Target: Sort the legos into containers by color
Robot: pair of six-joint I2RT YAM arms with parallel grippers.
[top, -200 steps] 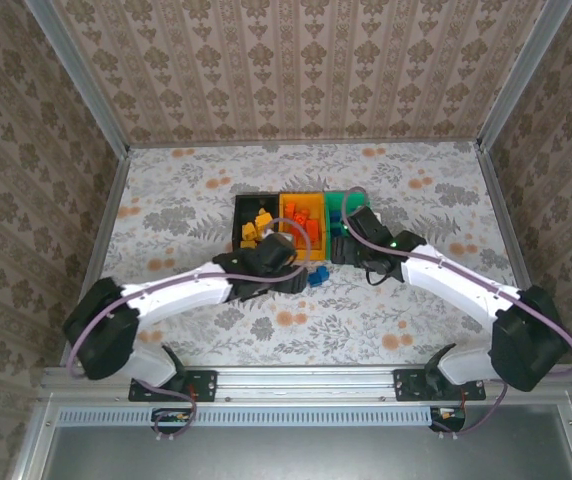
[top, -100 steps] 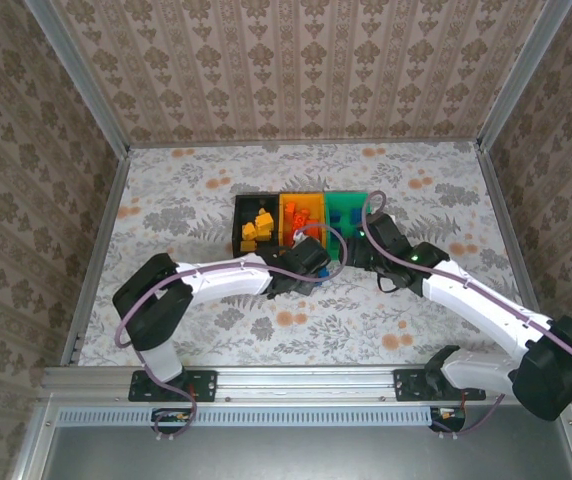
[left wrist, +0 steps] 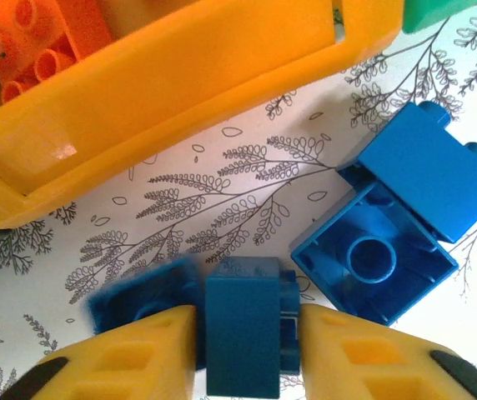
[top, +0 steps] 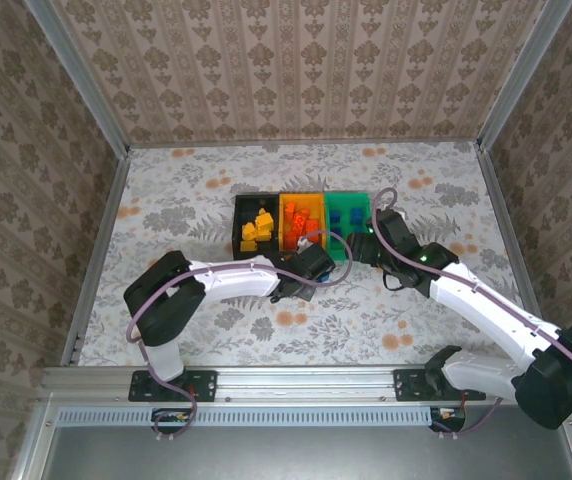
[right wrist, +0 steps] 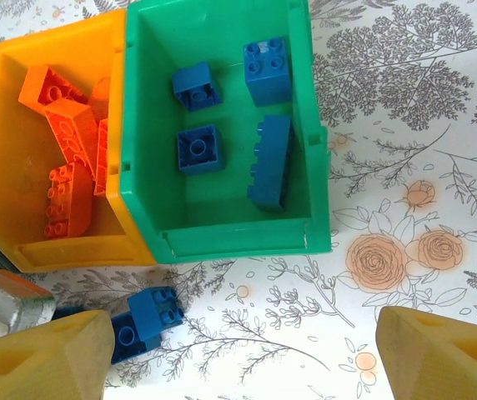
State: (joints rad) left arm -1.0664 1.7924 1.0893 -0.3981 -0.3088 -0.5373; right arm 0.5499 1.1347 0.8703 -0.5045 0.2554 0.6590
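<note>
- Surface: floral-print tabletop (top: 186,200), with patterned walls (top: 296,70) on three sides.
- Left gripper (left wrist: 247,327): yellow fingers (left wrist: 130,358) pressed in on one blue brick (left wrist: 243,300), which is pinched by its two sides. It is low over the table, just in front of the orange bin (left wrist: 180,75).
- Just left of the held brick is a blurred blue shape (left wrist: 143,300), probably another brick; the view is too soft to be sure.
- Two loose blue bricks (left wrist: 397,225) lie on the table just right of the held one, touching each other. One has its hollow underside up; the other shows studs.
- Right gripper (right wrist: 238,354): fingers spread wide, nothing between them, over bare table in front of the green bin (right wrist: 222,237).
- Green bin: four blue bricks inside (right wrist: 270,161), lying apart on the floor.
- Orange bin, adjoining on the left: a heap of red-orange bricks (right wrist: 67,158).
- Black bin (top: 238,225), at the left end of the row: yellow bricks (top: 257,228).
</note>
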